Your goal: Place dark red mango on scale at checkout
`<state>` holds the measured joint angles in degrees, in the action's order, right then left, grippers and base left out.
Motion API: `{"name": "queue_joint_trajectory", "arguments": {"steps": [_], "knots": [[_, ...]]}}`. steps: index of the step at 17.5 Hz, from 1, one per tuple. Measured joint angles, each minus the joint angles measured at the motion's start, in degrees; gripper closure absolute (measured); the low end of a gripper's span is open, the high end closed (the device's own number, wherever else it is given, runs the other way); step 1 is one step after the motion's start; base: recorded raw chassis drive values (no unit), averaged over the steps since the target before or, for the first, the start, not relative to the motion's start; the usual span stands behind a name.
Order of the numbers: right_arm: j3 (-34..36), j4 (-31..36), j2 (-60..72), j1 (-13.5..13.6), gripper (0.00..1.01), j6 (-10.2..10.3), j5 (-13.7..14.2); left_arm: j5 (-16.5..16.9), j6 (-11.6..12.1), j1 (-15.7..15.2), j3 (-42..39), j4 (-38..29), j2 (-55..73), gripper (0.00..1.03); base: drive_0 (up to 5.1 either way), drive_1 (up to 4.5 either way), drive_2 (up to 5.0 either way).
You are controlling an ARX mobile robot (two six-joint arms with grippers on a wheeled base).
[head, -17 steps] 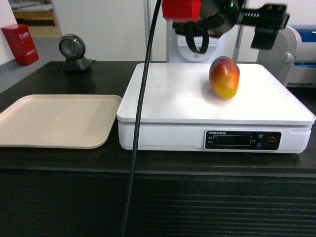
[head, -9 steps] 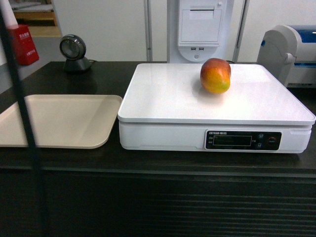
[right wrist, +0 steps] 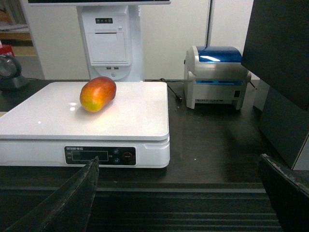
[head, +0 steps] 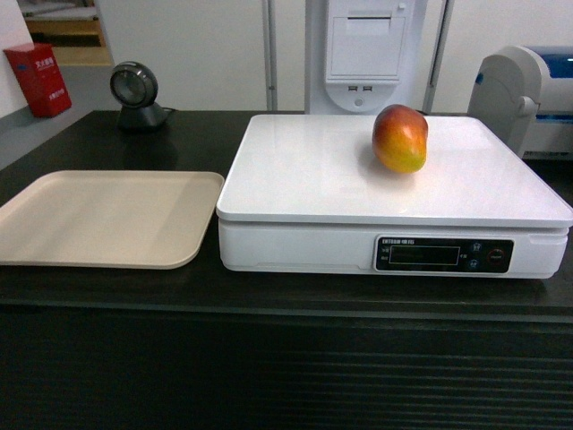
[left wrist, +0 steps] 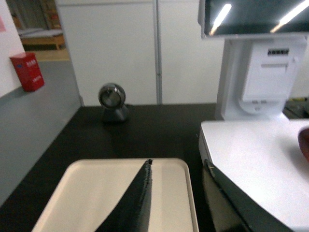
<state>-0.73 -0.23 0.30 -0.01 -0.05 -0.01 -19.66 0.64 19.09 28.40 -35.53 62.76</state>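
The dark red mango [head: 400, 137] lies free on the back right part of the scale's white platform [head: 304, 170], on the checkout counter [head: 192, 134]. The right wrist view shows the mango [right wrist: 98, 94] on the scale [right wrist: 135, 111] from the front. My right gripper [right wrist: 179, 158] is open wide and empty, low before the counter's ribbed front, well short of the scale. My left gripper [left wrist: 177, 163] is open and empty in front of the beige tray [left wrist: 96, 193], left of the scale [left wrist: 256, 154]. Neither gripper shows in the head view.
The beige tray [head: 98, 219] lies left of the scale. A round barcode scanner [head: 134, 90] stands at the back left, a white receipt printer stand [head: 363, 54] behind the scale, a blue-topped label printer [right wrist: 216, 77] to its right. A red box [head: 38, 81] sits far left.
The arm with its cable that hung over the scale a second ago has left the head view. The mango rocked slightly left, then back right, on the platform.
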Motion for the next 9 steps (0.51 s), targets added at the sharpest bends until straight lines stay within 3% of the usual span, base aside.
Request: {"name": "queue_joint_trajectory", "arguments": {"steps": [3,9], "knots": [[0.0,0.0,0.0,0.0,0.03,0.0,0.0,5.6,-0.5,-5.2,-10.0,-1.5,-7.0,1.01,0.0,0.0,0.0],[0.0,0.0,0.0,0.0,0.03,0.0,0.0,8.1,-0.5,-8.1,-14.3,-1.6,-11.8,1.01,0.0,0.0,0.0]]}}
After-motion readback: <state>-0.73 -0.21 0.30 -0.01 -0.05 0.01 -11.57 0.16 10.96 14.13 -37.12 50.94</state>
